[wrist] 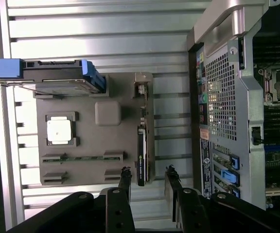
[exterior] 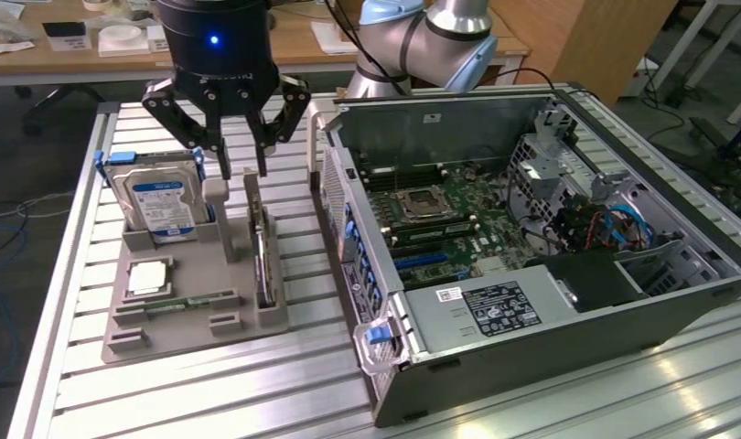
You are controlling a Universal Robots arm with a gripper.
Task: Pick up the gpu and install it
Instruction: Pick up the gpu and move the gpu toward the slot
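Gripper [exterior: 242, 167] upper left in exterior view, released, nothing held, hovering above gpu [exterior: 263, 261]. We see gpu standing on edge in gray tray [exterior: 176, 306], left of centre, beside open computer case [exterior: 530, 366].

exterior camera angled down, wrist camera straight down, both seeing tray [exterior: 194, 306].

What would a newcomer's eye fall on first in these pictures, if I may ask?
First, the black robot gripper, standing open, hangs above the thin dark gpu card, which stands on edge in the grey holder tray. Then the big open metal computer case at the exterior view's right, its green motherboard exposed.
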